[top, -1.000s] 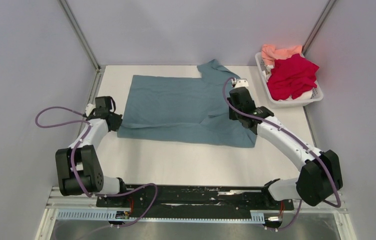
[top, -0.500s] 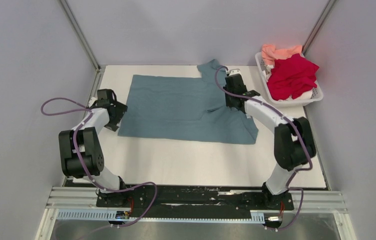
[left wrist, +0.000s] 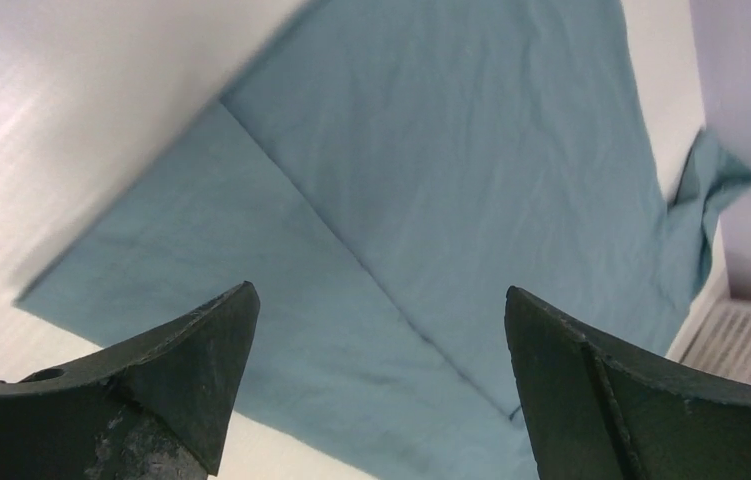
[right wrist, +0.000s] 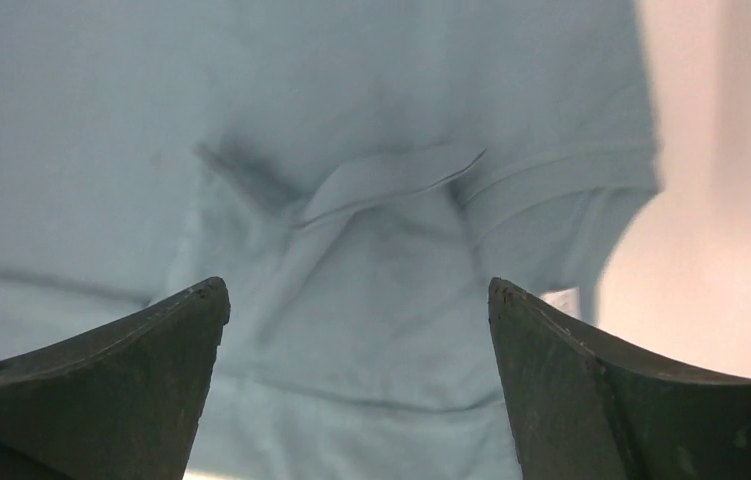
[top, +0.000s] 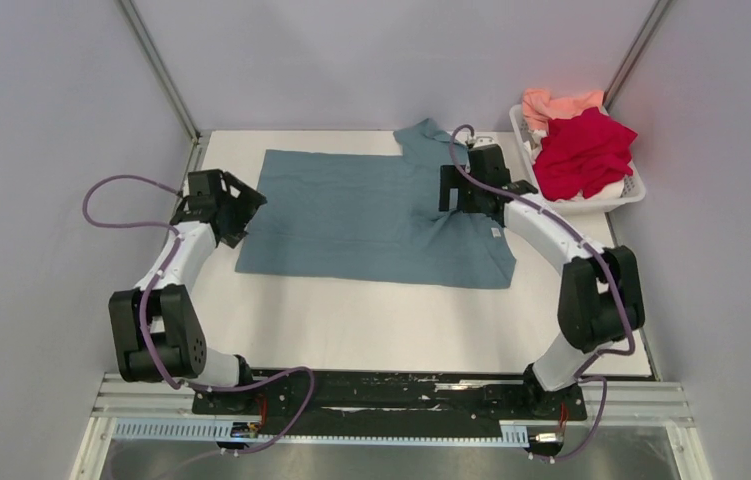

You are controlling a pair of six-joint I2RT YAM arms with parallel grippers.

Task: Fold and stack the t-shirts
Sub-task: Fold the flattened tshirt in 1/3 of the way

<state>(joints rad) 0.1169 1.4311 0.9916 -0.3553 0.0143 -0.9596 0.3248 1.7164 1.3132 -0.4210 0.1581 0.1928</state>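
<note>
Teal-blue t-shirt point(top: 371, 215) lies spread flat on the white table point(top: 381, 320), mostly smooth, w/ one sleeve sticking out at the far edge. Left gripper point(top: 241, 208) is at the shirt's left edge, jaws spread wide, nothing btwn them; the cloth stretches out ahead of its fingers point(left wrist: 171, 380). Right gripper point(top: 448, 190) is over the shirt's right part, jaws also apart & empty; directly beneath it the fabric is bunched into creases. It doesn't touch the cloth. Small white tag point(top: 496, 232) shows just on its near side. To its right, a white basket point(top: 591, 205) holds the red t-shirt point(top: 581, 150) & pink t-shirt point(top: 556, 103), heaped unfolded.
</note>
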